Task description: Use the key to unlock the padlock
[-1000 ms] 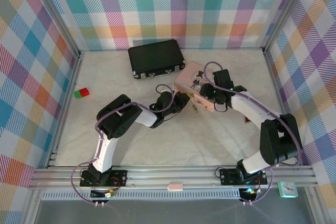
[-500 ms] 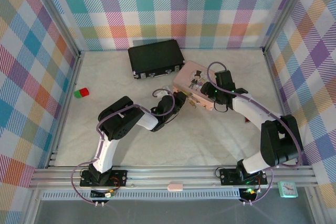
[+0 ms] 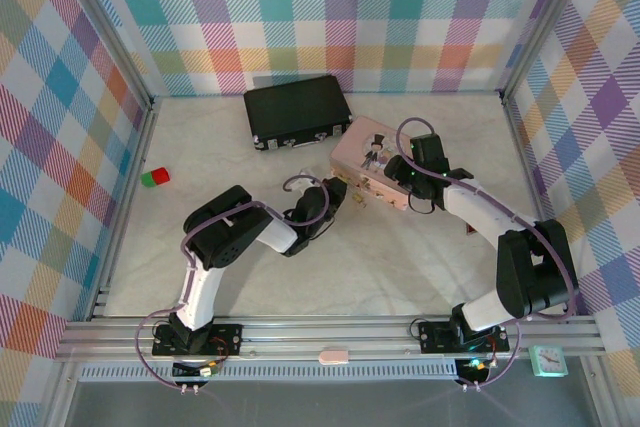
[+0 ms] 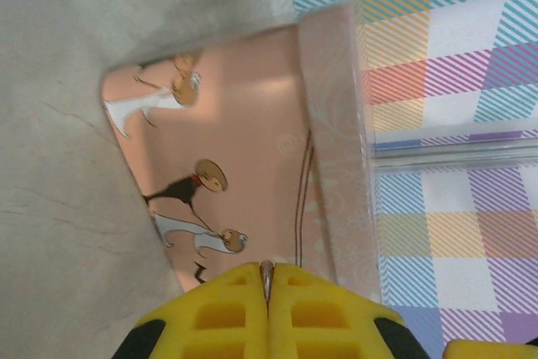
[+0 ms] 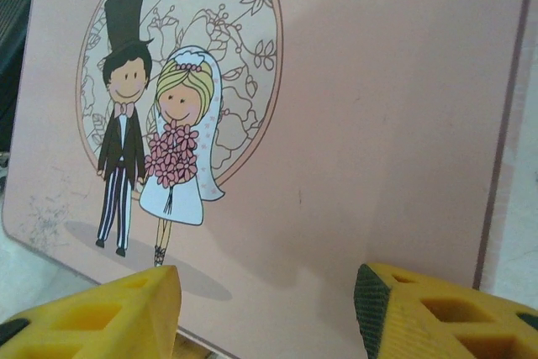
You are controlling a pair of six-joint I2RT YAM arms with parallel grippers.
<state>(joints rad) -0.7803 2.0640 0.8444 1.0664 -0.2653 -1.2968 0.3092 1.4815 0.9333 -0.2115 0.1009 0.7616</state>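
Observation:
My left gripper (image 3: 341, 193) is shut, and a thin grey sliver, the key (image 4: 266, 276), is pinched edge-on between its yellow fingertips. It points at the front wall of the pink box (image 4: 244, 149), close to the box's near left corner (image 3: 350, 175). The padlock (image 3: 361, 197) shows as a tiny brass-coloured speck at the box's front edge, just right of the left gripper. My right gripper (image 3: 396, 173) hovers over the box's lid (image 5: 336, 107), which bears a bride-and-groom picture. Its jaws stand apart (image 5: 265, 308) with nothing between them.
A black case (image 3: 298, 110) lies behind the pink box near the back wall. Red and green blocks (image 3: 154, 177) sit at the far left by the side wall. A small red thing (image 3: 472, 230) lies at the left edge of the right forearm. Chequered walls close in three sides.
The left gripper has slid a little to the left along the box's front with the key. The padlock has shifted slightly up-left at the box's edge. The right arm has barely moved.

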